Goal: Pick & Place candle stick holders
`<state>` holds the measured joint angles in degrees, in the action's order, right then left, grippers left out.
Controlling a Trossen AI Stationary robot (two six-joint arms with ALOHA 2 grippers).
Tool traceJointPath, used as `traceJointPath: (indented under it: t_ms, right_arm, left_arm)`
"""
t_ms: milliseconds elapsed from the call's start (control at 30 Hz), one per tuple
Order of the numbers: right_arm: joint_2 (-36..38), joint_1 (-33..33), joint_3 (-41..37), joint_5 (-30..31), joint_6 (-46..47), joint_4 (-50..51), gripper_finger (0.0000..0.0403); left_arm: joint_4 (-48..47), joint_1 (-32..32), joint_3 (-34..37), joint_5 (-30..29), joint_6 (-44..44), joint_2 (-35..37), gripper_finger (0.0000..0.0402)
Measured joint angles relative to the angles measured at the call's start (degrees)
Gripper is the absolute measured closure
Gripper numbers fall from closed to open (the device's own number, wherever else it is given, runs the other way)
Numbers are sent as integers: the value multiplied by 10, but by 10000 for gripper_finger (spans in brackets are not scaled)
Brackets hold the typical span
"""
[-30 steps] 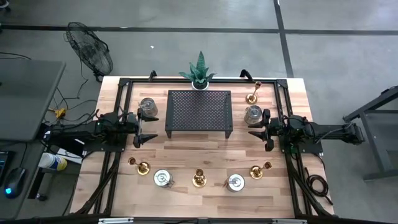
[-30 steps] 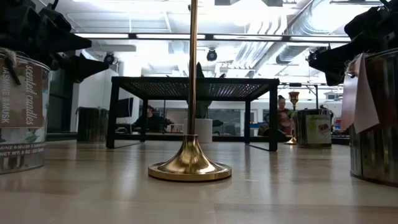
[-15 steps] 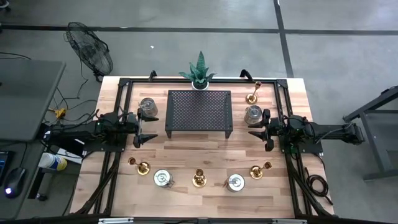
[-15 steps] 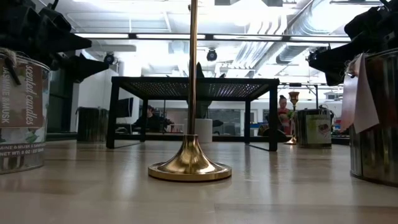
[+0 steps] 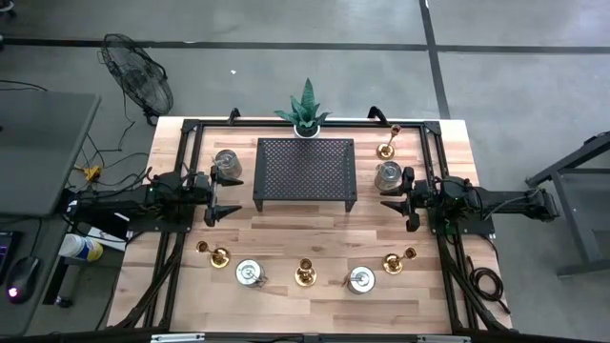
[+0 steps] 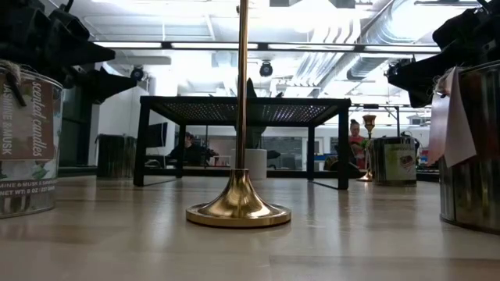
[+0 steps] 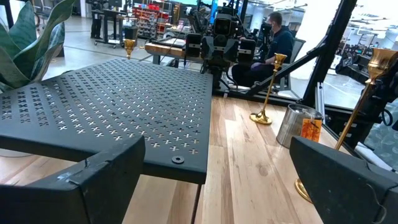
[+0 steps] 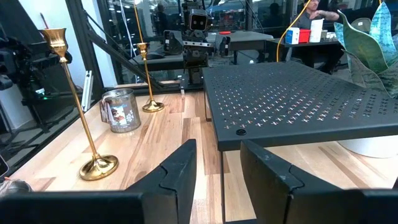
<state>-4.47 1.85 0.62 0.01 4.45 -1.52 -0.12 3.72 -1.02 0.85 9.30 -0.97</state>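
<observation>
Brass-gold candle stick holders stand upright on their round bases at the near edge (image 5: 305, 273), near left (image 5: 216, 254), near right (image 5: 396, 260) and far right (image 5: 386, 143). Silvery round holders sit beside the rack's left end (image 5: 227, 162), beside its right end (image 5: 387, 175) and near the front (image 5: 249, 273) (image 5: 361, 278). My left gripper (image 5: 232, 197) hovers left of the black rack (image 5: 305, 174), wide open and empty (image 7: 217, 186). My right gripper (image 5: 389, 202) hovers right of the rack, open with a narrower gap and empty (image 8: 221, 168).
The black perforated rack stands at the table's middle between both grippers. A spiky green plant in a white pot (image 5: 305, 110) stands behind it at the far edge. Black frame rails (image 5: 186, 143) run along the table's sides. A person (image 7: 280, 43) sits beyond the table.
</observation>
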Motion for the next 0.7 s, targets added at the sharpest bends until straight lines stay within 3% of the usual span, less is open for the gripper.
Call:
traceJointPath:
  t_ms: [467, 700]
  right_arm:
    - [0, 0, 0, 0, 0, 0, 285]
    - [0, 0, 0, 31, 27, -5, 285]
  left_arm:
    - [0, 0, 0, 0, 0, 0, 9]
    - [0, 0, 0, 0, 0, 0, 9]
